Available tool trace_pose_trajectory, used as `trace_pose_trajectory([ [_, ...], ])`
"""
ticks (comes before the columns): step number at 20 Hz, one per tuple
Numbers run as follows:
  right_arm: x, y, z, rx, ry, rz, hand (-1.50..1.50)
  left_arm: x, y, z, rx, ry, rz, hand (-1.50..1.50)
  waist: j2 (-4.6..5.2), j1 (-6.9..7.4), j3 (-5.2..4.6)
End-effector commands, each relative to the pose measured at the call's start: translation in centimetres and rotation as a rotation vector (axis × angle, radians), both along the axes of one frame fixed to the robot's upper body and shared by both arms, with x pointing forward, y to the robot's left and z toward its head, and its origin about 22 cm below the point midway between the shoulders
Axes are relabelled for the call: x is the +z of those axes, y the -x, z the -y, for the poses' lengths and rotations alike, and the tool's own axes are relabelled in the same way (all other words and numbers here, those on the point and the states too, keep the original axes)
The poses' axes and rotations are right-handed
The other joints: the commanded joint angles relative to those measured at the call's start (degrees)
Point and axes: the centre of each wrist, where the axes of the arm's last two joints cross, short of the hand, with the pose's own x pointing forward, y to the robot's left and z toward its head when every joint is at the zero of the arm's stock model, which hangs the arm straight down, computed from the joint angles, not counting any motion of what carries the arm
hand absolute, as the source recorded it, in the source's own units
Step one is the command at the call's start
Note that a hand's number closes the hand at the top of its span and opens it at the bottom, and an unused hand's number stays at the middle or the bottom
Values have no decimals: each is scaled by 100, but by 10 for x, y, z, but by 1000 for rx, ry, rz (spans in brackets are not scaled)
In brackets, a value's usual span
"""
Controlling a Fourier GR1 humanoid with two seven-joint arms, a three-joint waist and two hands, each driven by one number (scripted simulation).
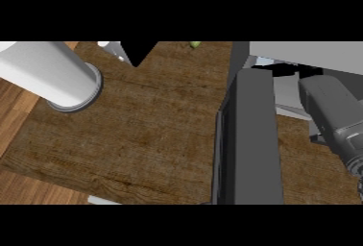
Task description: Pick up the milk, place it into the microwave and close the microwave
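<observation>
- The milk shows nowhere in the head view, so its position cannot be confirmed. It may be hidden behind the door or the right arm, or inside the cavity.
- The microwave [305, 54] stands at the upper right of the wooden counter [142, 139]. The microwave door [248, 139] is swung open and seen edge-on as a dark slab.
- The right forearm [327, 113] lies just beyond the door, on the microwave side. Only dark parts of the right hand [358, 174] show at the forearm's upper end, in the microwave opening, and whether it is spread, closed or holding anything cannot be told.
- No left hand is seen. A pale cylinder [53, 72] with a ringed end sits at the upper left.
- Judgement on handling: a milk container is likely fairly light and smooth-sided, with walls that yield if squeezed. It is best taken across the body at mid-height and kept upright.
- How the milk lies relative to the hand is undetermined.
</observation>
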Motion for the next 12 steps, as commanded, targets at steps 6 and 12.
trace_pose_trajectory([
  [6,5,-11,-63,-3,30,-43,-150,-2,-6,-1,2,-8,-17,-150,-93,-6,-19],
  [12,31,-21,-88,44,7,22,-150,-12,-13,-3,1,-14,-61,-150,-115,-167,-24],
])
